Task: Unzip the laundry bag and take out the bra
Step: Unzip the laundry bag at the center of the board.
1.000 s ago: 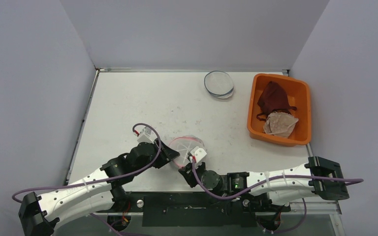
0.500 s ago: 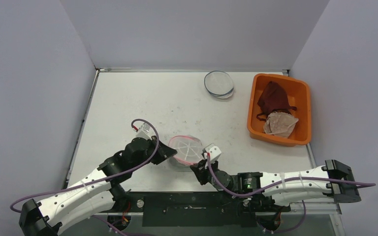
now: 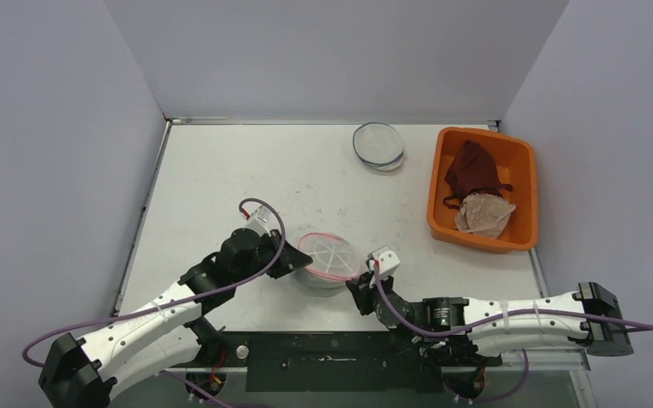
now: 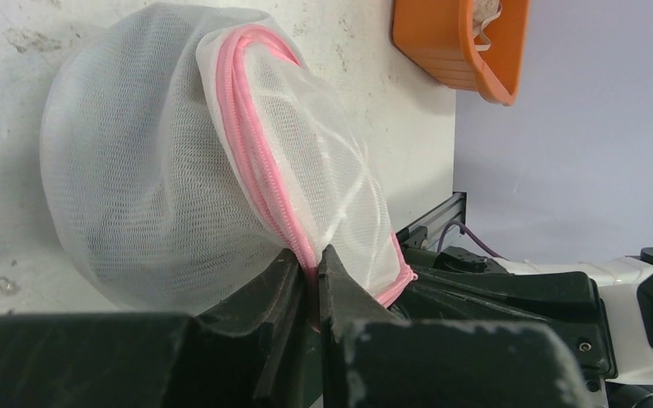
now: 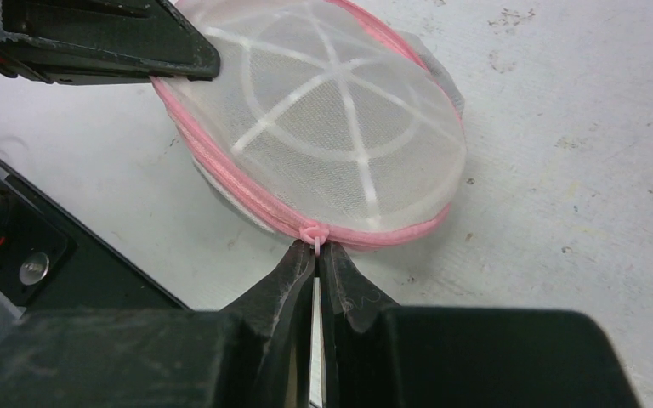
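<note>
The laundry bag [image 3: 329,257] is a round white mesh pouch with a pink zipper, lying near the table's front edge. My left gripper [image 3: 296,265] is shut on its pink zipper seam [image 4: 259,170] at the bag's left side, the jaws pinching the rim [image 4: 315,268]. On the bag's right front, my right gripper [image 3: 360,279] is shut on the small pink zipper pull [image 5: 315,231], fingertips [image 5: 316,248] tight together. In the right wrist view the bag [image 5: 340,127] shows its white cross-stitched face. The bra is not visible; the mesh hides the contents.
An orange bin [image 3: 436,191] stands at the right with a maroon garment [image 3: 472,170] and a beige one [image 3: 483,214] in it. A second round mesh bag with a blue rim [image 3: 378,144] lies at the back. The table's front edge is just in front of both grippers.
My left gripper has closed on the bag's zipper seam. The right gripper has shifted to the right and stayed shut on the pull.
</note>
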`<state>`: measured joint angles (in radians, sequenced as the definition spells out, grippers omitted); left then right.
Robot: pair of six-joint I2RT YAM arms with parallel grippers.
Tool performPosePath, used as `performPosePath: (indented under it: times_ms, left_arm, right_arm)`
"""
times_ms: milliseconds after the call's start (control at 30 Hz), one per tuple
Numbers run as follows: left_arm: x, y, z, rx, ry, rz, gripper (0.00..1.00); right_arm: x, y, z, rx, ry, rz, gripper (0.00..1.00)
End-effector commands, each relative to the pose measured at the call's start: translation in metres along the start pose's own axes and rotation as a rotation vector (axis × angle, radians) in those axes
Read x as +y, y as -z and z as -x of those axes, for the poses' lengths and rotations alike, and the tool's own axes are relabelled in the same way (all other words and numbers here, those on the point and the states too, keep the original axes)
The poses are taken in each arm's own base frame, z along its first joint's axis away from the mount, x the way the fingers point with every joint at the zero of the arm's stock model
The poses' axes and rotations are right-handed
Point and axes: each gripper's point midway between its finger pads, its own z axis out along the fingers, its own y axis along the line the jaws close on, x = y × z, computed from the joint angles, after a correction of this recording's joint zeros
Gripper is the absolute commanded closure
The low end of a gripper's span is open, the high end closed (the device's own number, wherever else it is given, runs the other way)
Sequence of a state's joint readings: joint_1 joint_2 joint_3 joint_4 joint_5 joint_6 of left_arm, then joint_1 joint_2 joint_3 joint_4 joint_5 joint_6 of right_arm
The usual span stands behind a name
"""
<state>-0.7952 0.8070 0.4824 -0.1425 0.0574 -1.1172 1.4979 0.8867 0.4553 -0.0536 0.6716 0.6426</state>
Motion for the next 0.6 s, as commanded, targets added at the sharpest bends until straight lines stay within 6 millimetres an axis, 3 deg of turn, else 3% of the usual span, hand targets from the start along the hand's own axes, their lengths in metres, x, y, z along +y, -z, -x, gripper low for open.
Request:
performPosePath:
  times_ms: [0, 100, 200, 233, 333, 467, 567]
  left_arm:
    - [-0.024, -0.008, 0.016, 0.014, -0.066, -0.091, 0.96]
    - [-0.021, -0.014, 0.021, 0.03, -0.064, -0.094, 0.95]
    - [-0.029, -0.019, 0.039, 0.006, -0.087, -0.115, 0.82]
    - [-0.038, -0.019, 0.047, 0.0, -0.105, -0.126, 0.75]
    - [-0.037, -0.018, 0.048, 0.047, -0.153, -0.063, 0.36]
    - [-0.012, -0.001, 0.039, 0.052, -0.133, 0.039, 0.02]
    - [0.002, 0.021, 0.027, 0.034, -0.097, 0.055, 0.04]
  right_arm:
    - [-0.027, -0.002, -0.002, -0.019, -0.003, -0.087, 0.95]
    - [-0.025, -0.003, -0.002, -0.026, -0.015, -0.064, 0.95]
    - [-0.017, -0.005, -0.001, -0.034, -0.022, -0.033, 0.95]
    - [-0.014, -0.007, 0.0, -0.038, -0.024, -0.024, 0.95]
    - [0.0, -0.013, 0.002, -0.033, -0.015, 0.011, 0.95]
    - [0.021, -0.021, 0.007, -0.032, -0.009, 0.058, 0.95]
    - [0.036, -0.026, 0.012, -0.036, -0.013, 0.102, 0.95]
